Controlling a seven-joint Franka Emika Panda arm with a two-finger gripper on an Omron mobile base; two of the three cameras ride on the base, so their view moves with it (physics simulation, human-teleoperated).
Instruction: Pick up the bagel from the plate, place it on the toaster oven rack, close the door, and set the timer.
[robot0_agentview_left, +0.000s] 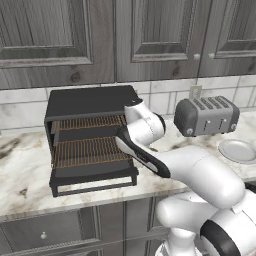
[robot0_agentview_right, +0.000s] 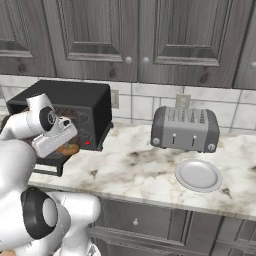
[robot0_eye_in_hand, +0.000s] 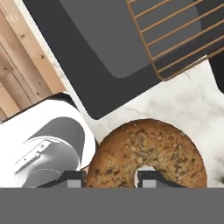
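My gripper (robot0_eye_in_hand: 111, 178) is shut on the bagel (robot0_eye_in_hand: 148, 153), a seeded golden-brown ring. One fingertip (robot0_eye_in_hand: 151, 178) sits in its hole and the other at its outer edge. The bagel (robot0_agentview_right: 67, 149) hangs under the hand at the right front corner of the black toaster oven (robot0_agentview_left: 90, 102). Its door (robot0_agentview_left: 95, 180) lies dropped open, and the copper-wire toaster oven rack (robot0_agentview_left: 90, 150) shows inside. In the hand view, the door's glass pane (robot0_eye_in_hand: 100, 48) and a rack corner (robot0_eye_in_hand: 179, 30) lie just beyond the bagel, over marble counter. The light-grey plate (robot0_agentview_right: 198, 175) stands bare at the right.
A silver toaster (robot0_agentview_right: 185, 129) stands against the tiled wall between the oven and the plate. Grey cabinet doors (robot0_agentview_right: 125, 35) hang above, and drawers run below the counter edge (robot0_agentview_left: 75, 207). The wooden floor (robot0_eye_in_hand: 22, 74) shows past the counter edge in the hand view.
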